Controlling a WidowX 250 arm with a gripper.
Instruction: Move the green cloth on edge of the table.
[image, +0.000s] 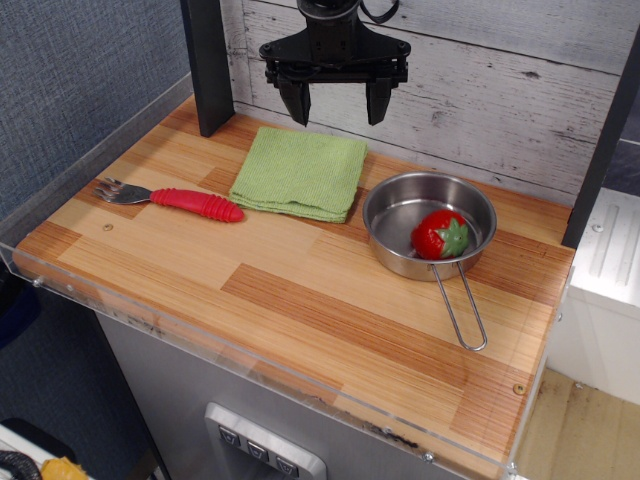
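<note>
The light green folded cloth (300, 173) lies flat on the wooden table (300, 290), toward the back, left of the steel pan. My black gripper (337, 105) hangs above the cloth's far edge, near the back wall. Its two fingers are spread wide apart with nothing between them. It does not touch the cloth.
A steel pan (400, 215) holding a red toy strawberry (441, 234) sits right of the cloth, its wire handle pointing to the front. A fork with a red handle (180, 199) lies left of the cloth. A dark post (207, 65) stands at the back left. A clear acrylic rim (200, 335) edges the table.
</note>
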